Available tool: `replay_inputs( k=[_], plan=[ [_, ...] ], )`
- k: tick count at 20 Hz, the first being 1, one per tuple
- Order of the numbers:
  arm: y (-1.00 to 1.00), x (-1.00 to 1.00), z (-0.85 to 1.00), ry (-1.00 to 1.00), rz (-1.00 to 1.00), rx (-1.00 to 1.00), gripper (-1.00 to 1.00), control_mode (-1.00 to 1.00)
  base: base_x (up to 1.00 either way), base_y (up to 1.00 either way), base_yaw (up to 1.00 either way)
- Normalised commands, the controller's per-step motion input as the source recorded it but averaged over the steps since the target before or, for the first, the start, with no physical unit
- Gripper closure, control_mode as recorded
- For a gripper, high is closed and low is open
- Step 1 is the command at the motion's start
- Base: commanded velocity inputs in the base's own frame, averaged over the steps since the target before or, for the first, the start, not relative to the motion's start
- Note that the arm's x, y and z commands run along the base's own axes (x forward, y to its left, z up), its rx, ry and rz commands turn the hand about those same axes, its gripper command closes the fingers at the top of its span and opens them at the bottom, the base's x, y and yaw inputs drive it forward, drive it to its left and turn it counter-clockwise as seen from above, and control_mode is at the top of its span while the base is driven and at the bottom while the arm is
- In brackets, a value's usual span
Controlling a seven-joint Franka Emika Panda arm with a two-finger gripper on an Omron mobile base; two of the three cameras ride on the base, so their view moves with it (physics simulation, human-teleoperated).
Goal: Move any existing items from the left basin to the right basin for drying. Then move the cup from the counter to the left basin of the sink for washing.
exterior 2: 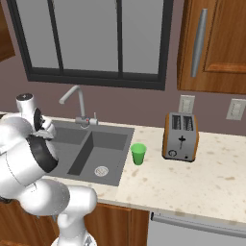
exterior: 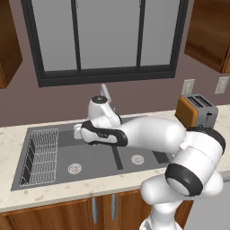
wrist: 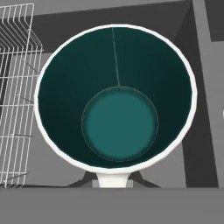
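Note:
A white-grey mug [wrist: 118, 122] with a dark teal inside sits right under the hand, seen straight down. Its handle [wrist: 113, 178] points to where the fingertips rise, and my gripper [wrist: 113, 183] is shut on the mug at that handle. In the left base view the hand [exterior: 90, 131] hangs low over the left basin [exterior: 63, 150], beside the wire rack [exterior: 42, 155]. The right basin [exterior 2: 103, 146] holds just its drain [exterior 2: 101, 171]. The green cup [exterior 2: 138, 153] stands upright on the counter [exterior 2: 192, 182], just right of the sink.
The silver tap [exterior 2: 74, 96] rises behind the sink, close to the arm's wrist. A toaster [exterior 2: 181, 137] stands on the counter right of the green cup. A ridge [exterior: 117, 157] divides the two basins. Wooden cabinets hang above the right counter.

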Motion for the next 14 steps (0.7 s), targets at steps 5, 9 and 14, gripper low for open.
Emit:
replay_inputs(
  k=[5, 9, 14],
  plan=[
    [-0.01, -0.29, 0.44, 0.00, 0.00, -0.08, 1.00, -1.00, 0.00, 0.00, 0.00],
    [-0.10, -0.23, 0.32, 0.00, 0.00, -0.05, 1.00, -1.00, 0.00, 0.00, 0.00],
    [-0.20, -0.19, 0.22, 0.01, 0.00, -0.01, 1.00, -1.00, 0.00, 0.00, 0.00]
  ],
)
